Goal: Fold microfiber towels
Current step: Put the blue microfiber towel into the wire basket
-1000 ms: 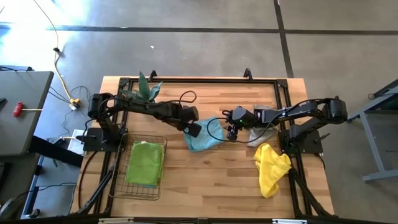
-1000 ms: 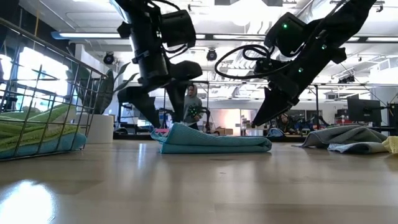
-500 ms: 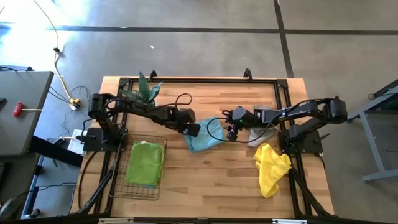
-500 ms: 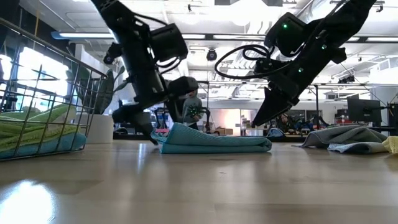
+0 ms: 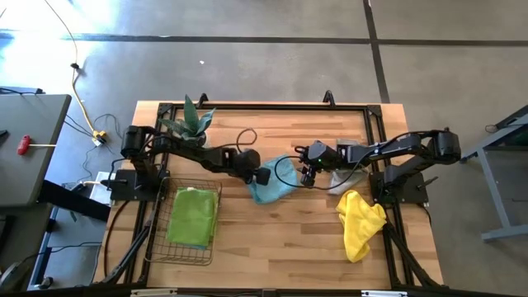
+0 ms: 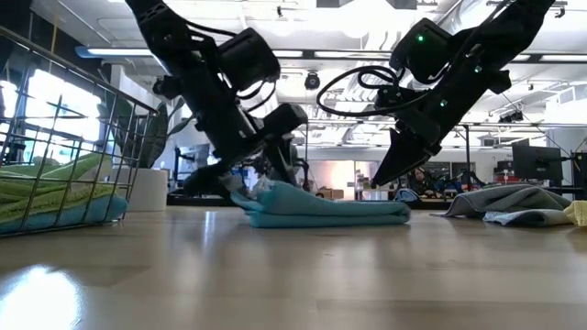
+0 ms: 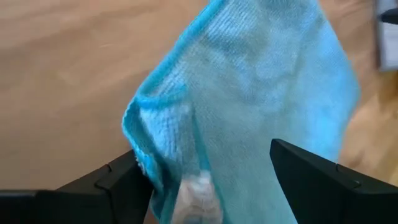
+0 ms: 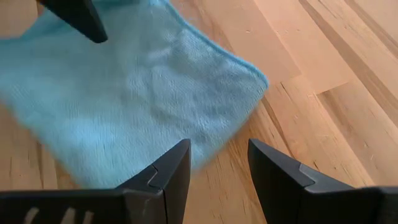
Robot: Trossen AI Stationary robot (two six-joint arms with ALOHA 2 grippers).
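Left end effector (image 7: 208, 180) open astride folded teal microfiber towel (image 5: 269, 185) edge; close squarely. Right end effector (image 8: 217, 165) hovers open.

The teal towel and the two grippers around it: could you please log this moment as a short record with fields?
teal towel: folded, flat on the wooden table, mid-table
left gripper: open, fingers astride the teal towel's left edge
right gripper: open, hovering above the towel's right edge, holding nothing
wire basket: front left, green towel on top of its stack
yellow towel: crumpled, front right
grey towel: bunched, behind the yellow one
potted plant: back left
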